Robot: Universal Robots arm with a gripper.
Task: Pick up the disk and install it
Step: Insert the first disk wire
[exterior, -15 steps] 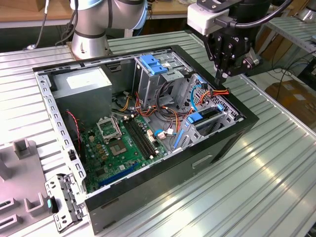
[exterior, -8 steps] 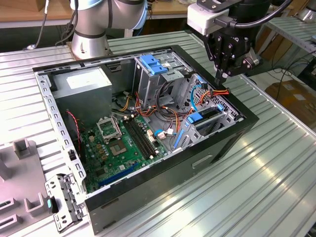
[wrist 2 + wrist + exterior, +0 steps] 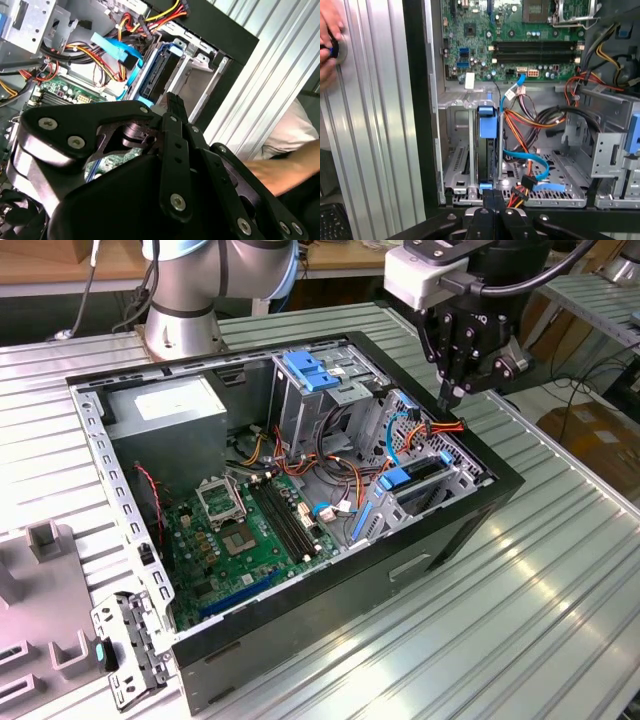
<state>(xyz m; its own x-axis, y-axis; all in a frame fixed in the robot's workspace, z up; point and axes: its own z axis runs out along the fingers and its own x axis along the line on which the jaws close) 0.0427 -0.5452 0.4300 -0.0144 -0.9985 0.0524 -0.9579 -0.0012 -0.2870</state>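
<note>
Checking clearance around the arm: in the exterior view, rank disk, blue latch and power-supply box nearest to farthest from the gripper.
1. disk, in the bay below the gripper.
2. blue latch, atop the tall cage, toward the exterior view's left.
3. power-supply box, farther left still, in the case's corner.

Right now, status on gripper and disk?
Gripper above case corner, jaws shut, empty. Disk on edge in drive cage slot, not held. Blue cable loops beside it.

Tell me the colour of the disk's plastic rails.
Light blue, clearest on the disk in the first wrist view.
</note>
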